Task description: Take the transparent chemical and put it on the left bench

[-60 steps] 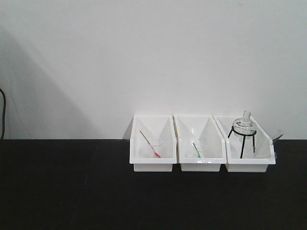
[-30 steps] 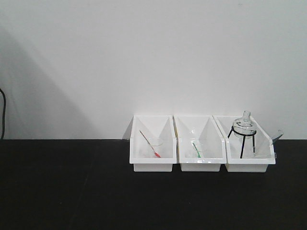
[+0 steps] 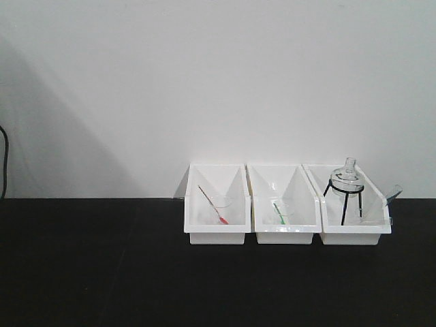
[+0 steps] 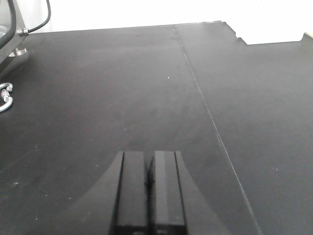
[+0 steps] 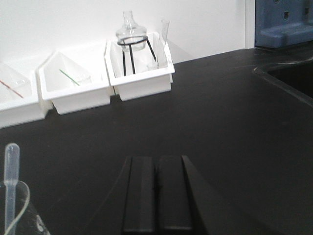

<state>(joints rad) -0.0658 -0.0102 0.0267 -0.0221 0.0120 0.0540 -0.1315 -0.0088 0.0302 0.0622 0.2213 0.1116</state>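
The transparent chemical (image 5: pixel 20 219), a small clear beaker with a pale translucent stirrer (image 5: pixel 11 181), stands on the left bench (image 5: pixel 220 127) at the lower left corner of the right wrist view. It is cut off by the frame edge and does not show in the front view. My right gripper (image 5: pixel 156 161) is shut and empty, low over the black benchtop, a little to the right of the beaker and apart from it. My left gripper (image 4: pixel 149 156) is shut and empty too, over bare benchtop (image 4: pixel 122 88).
Three white bins (image 3: pixel 283 204) stand against the white wall. They hold a beaker with a red stirrer (image 3: pixel 219 211), a beaker with a green stirrer (image 3: pixel 279 212), and a flask on a black tripod (image 3: pixel 346 187). A sunken basin (image 5: pixel 288 81) lies right. Metal fittings (image 4: pixel 6 98) sit far left.
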